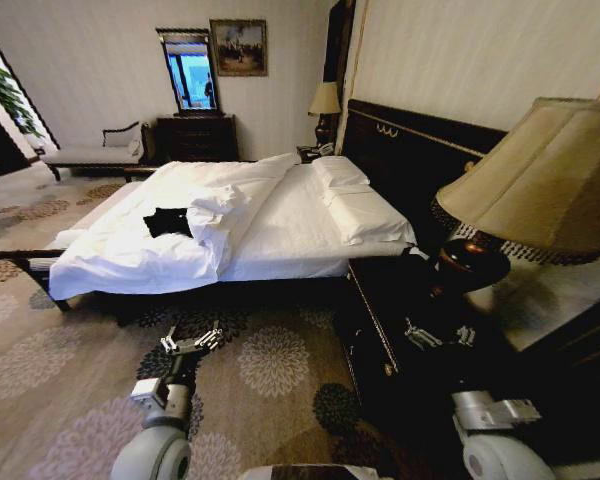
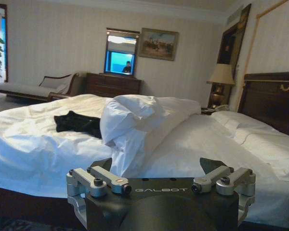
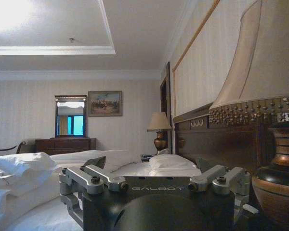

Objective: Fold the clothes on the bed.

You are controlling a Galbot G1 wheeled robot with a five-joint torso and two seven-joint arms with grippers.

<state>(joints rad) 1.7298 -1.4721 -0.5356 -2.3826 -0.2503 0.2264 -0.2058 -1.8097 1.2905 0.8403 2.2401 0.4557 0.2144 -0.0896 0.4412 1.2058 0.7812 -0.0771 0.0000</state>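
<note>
Both open tools low before bed [image 1: 280,225], black T-shirt [image 1: 167,222] on top

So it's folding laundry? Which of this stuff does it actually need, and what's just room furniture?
Needed:
black T-shirt
bed
left gripper
right gripper

Just there:
bedside lamp
duvet
pillows
chaise
dresser
painting

Black "GALBOT"-marked hand [image 2: 160,175], silver screwed linkages

Black T-shirt [image 1: 167,221] lies crumpled on the white bed [image 1: 290,225]; beside bunched duvet.
</note>
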